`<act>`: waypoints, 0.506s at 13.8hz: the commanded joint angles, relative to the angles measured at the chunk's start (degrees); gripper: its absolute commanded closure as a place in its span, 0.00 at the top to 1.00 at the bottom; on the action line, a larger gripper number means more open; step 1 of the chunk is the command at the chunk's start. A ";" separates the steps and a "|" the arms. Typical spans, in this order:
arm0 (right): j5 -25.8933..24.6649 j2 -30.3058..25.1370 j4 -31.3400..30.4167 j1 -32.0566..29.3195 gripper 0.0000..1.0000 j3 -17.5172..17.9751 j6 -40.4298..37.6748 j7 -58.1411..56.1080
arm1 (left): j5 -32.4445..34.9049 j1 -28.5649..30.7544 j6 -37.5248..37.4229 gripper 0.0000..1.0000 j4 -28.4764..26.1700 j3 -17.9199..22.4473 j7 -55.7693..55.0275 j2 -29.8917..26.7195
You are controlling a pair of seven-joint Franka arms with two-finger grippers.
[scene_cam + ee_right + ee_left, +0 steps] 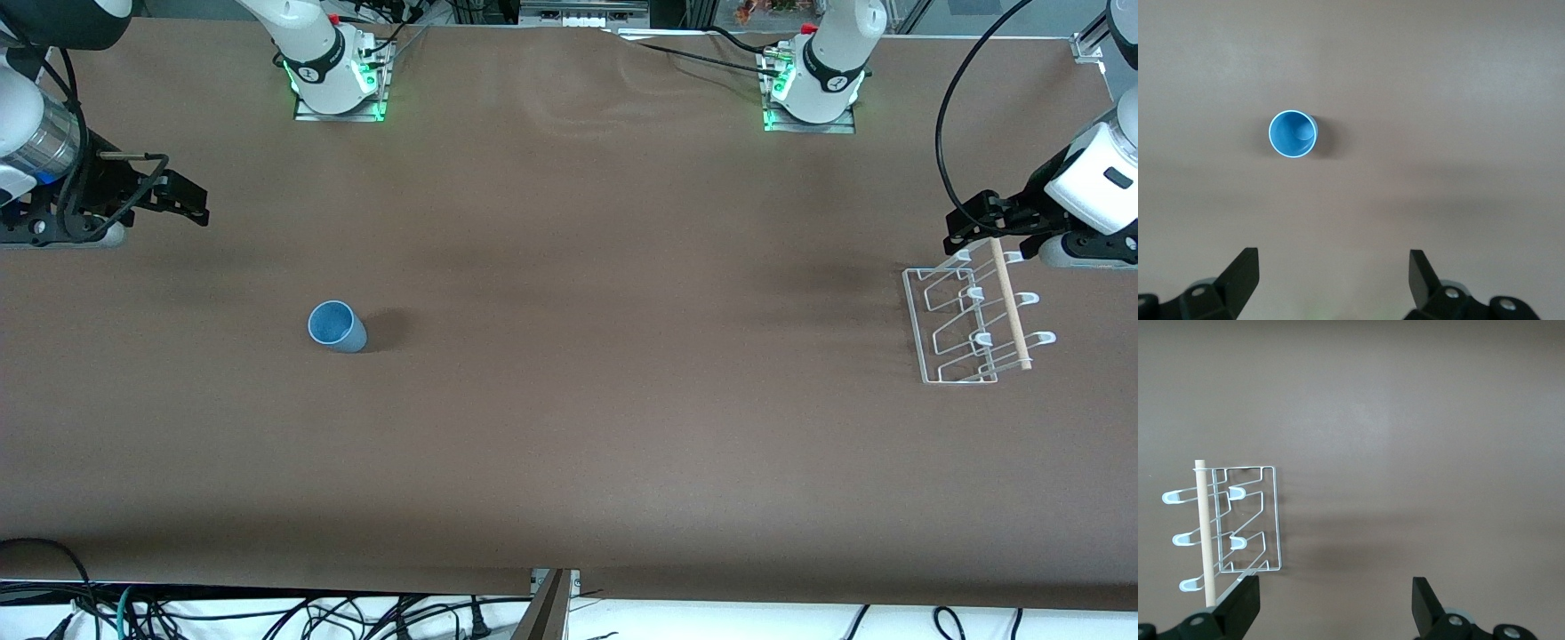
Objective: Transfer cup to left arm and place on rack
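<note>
The light blue cup stands upright, mouth up, on the brown table toward the right arm's end; it also shows in the right wrist view. My right gripper, all black, hangs open and empty over bare table at that end, apart from the cup. The white wire rack with its wooden dowel sits toward the left arm's end. My left gripper hangs open and empty over the table just by the rack's edge. The rack and dowel show in the left wrist view.
The two arm bases stand along the table's edge farthest from the front camera. A black cable loops down to the left arm's wrist. Loose cables lie below the table's near edge.
</note>
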 commanded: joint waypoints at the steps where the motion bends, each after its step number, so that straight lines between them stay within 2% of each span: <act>1: -0.23 1.33 1.54 0.32 0.99 -0.29 -0.25 -0.12 | 0.99 0.57 -1.17 1.00 1.28 -0.55 -0.13 0.45; 7: -0.22 1.43 1.99 0.33 0.99 -0.29 -2.10 -1.09 | 0.99 0.57 -1.17 1.00 1.37 -0.55 -0.13 0.45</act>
